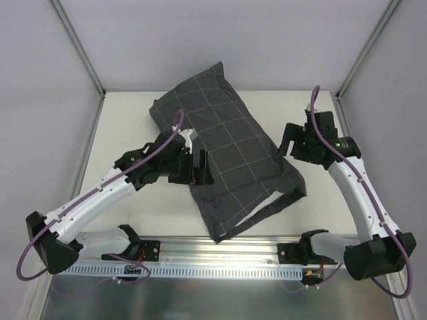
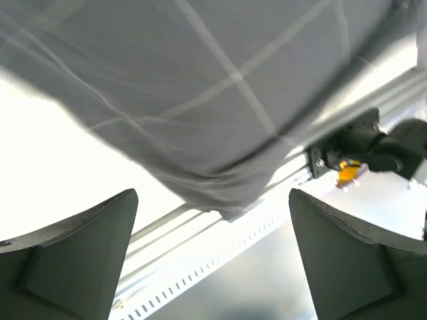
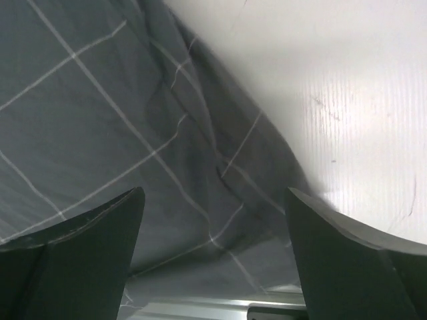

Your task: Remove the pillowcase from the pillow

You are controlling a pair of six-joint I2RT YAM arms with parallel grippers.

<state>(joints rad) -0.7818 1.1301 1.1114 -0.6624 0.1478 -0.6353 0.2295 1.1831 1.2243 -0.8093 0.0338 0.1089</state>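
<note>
The dark grey pillowcase [image 1: 230, 153] with its thin light grid lies diagonally across the table, from the far middle to the near rail. It looks full; the white pillow is hidden inside it. A loose strip of the cover's edge [image 1: 273, 205] hangs open at the near right. My left gripper [image 1: 191, 171] is open and empty at the cover's left edge; its wrist view shows the cover [image 2: 200, 100] above the jaws [image 2: 213, 267]. My right gripper [image 1: 289, 143] is open and empty just off the cover's right edge, over its folds [image 3: 133, 133], jaws [image 3: 213, 267] wide apart.
The white table [image 1: 127, 127] is walled by grey panels with metal corner posts [image 1: 80, 47]. An aluminium rail [image 1: 220, 257] with the arm bases runs along the near edge and shows in the left wrist view [image 2: 200, 253]. The right arm's base [image 2: 377, 143] sits on it.
</note>
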